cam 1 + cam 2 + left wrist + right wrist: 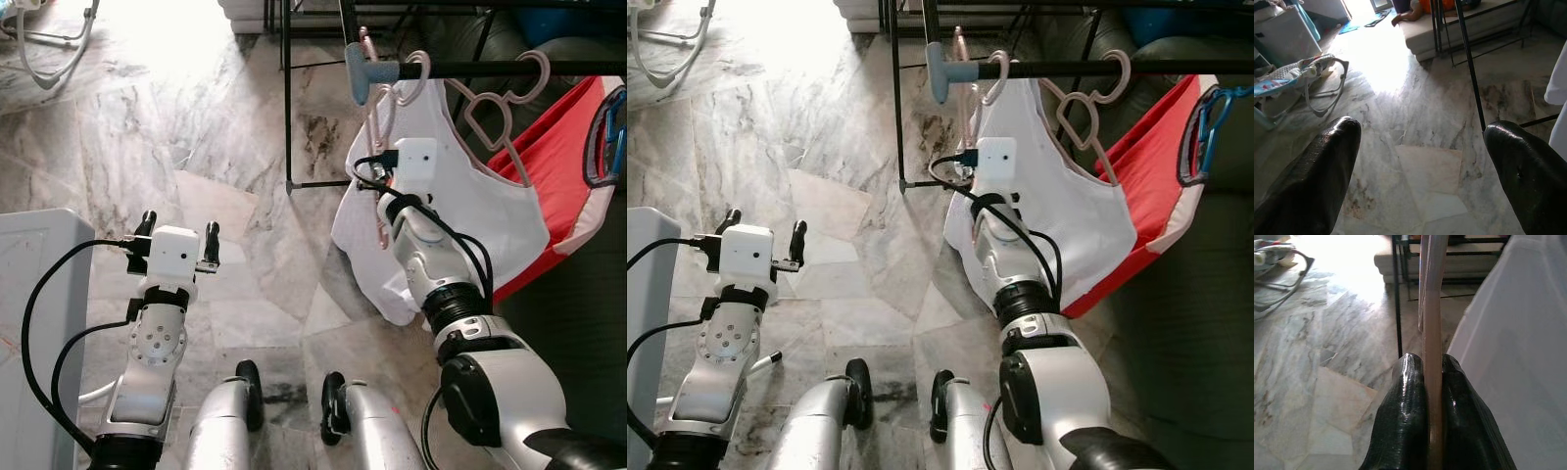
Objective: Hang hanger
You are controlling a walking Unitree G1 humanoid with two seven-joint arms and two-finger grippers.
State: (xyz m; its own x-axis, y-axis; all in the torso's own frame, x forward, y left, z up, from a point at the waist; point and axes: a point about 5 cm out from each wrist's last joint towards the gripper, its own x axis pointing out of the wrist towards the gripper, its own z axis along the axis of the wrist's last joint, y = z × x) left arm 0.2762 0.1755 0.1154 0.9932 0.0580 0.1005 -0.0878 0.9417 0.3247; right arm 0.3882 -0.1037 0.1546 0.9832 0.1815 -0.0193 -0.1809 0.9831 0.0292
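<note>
Legs and feet of the robot are showing nearest, over a marble floor (pixel 147 147). On the left, the left gripper (pixel 178 238) is hovering low with its fingers spread wide and nothing between them. On the right, the right gripper (pixel 1432 382) is clamping a pale pink hanger (pixel 1431 308) between both fingers, beside a white cloth (pixel 460 211) that is draping from other hangers. The held hanger is standing nearly upright, its long axis running up from the fingers toward the far black rail (pixel 509 69), its hook end pointing up close to the rail's blue end cap (pixel 364 67). Whether the hook is already over the rail is hard to tell.

Risk, as I judge it: letting go before the hook is seated would be dropping the hanger to the floor. Pushing sideways could be snagging the white cloth or the neighbouring hooks, or nudging the hook past the rail's open end.
</note>
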